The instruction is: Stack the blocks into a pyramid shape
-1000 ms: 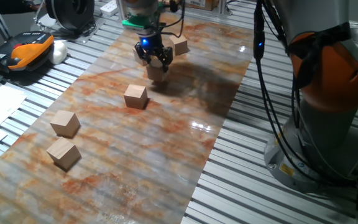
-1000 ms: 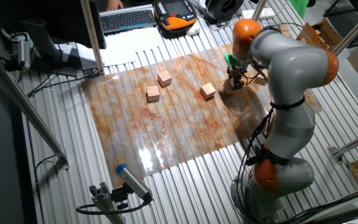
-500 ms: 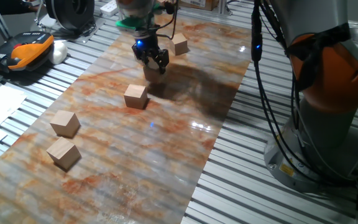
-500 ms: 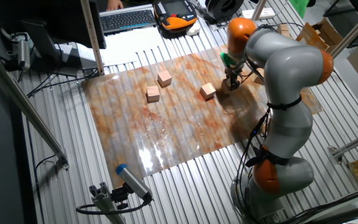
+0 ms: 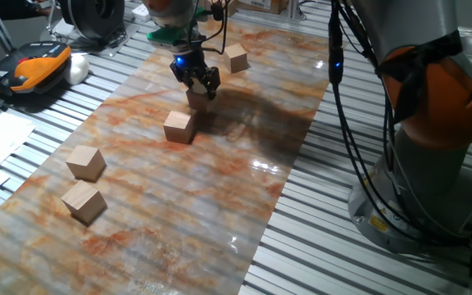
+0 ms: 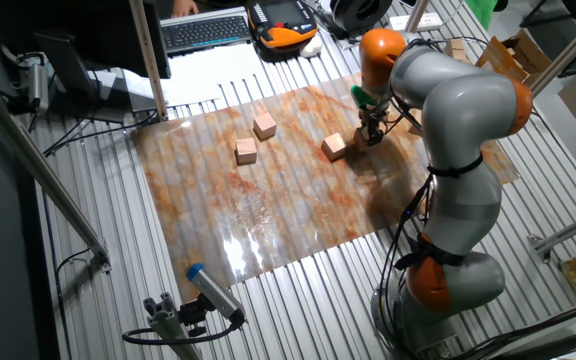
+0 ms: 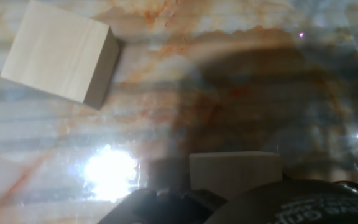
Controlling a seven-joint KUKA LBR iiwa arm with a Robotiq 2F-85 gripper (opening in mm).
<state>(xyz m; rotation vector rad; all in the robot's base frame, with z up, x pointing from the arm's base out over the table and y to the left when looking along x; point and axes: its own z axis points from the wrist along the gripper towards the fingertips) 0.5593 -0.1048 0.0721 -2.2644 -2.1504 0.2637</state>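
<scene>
**Carried cube nears its neighbour: set it down flush**

The gripper (image 5: 195,79) has its fingers pinched on a carried block (image 5: 198,98), held low over the marbled mat (image 5: 244,156); in the hand view that block (image 7: 235,174) shows just beyond the fingers, at about 6 o'clock in the picture, with a second cube, the far block (image 7: 61,51), lying rotated at about 10 o'clock. From one fixed view the neighbour block (image 5: 179,127) sits just beside the carried one, towards 7 o'clock, apart and not touching; whether the carried block's underside rests on the mat I cannot tell.

Judging by the layout, this is base-building, early in the task; no cube sits on another. The far block (image 5: 236,58) lies near the mat's top edge, at about 1 o'clock from the gripper; two loose blocks (image 5: 85,162) (image 5: 83,201) lie well apart at about 8 o'clock.

To do this well: square the carried block's faces to the neighbour's before lowering, since the neighbour looks skewed; bring it down level, side against side, without nudging the neighbour; part the fingers only once the block bears on the mat; lift straight up so neither cube is dragged; a crooked base row would likely make the upper tiers unsteady.
</scene>
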